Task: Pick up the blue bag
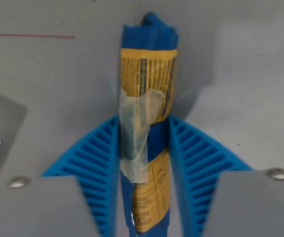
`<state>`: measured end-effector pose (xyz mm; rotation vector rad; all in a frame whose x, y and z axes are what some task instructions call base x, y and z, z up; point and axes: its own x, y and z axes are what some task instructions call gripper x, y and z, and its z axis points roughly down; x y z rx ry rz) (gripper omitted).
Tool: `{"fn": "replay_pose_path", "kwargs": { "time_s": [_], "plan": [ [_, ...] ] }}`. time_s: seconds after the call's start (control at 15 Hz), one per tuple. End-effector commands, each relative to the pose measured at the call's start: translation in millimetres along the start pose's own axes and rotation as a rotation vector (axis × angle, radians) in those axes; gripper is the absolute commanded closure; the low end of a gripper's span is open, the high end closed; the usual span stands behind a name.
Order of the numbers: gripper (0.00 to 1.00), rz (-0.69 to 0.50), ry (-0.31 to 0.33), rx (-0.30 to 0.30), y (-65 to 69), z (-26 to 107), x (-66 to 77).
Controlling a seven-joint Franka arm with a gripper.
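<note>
Jaws of gripper point(145, 148) clamped on blue bag point(148, 98) — ribbed fingers point(92, 158) pressing both sides.

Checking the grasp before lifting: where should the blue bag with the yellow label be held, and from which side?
Across its narrow middle, near the clear tape patch, coming from above. The blue bag with the yellow label is rolled long and slim, and the blue ribbed fingers already flank it.

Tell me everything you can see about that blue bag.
The blue bag is a rolled or folded packet of blue plastic-looking film with a yellow printed label and a patch of clear tape. It runs lengthwise up the wrist view's middle, over a grey surface. The end effector has its ribbed blue fingers pressed against both sides.
</note>
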<state>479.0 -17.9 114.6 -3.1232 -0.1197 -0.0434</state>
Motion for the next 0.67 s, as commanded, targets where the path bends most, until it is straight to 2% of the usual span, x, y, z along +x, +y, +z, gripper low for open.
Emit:
{"fn": "replay_pose_path", "kwargs": {
  "time_s": [0.07,0.4,0.67],
  "plan": [
    [1.0,-0.014,0.03,-0.037,3.1,-2.4,1.1],
    [1.0,-0.014,0.03,-0.037,3.1,-2.4,1.1],
    [1.0,-0.012,0.015,-0.034,-0.6,-22.3,-0.1]
  ]
}}
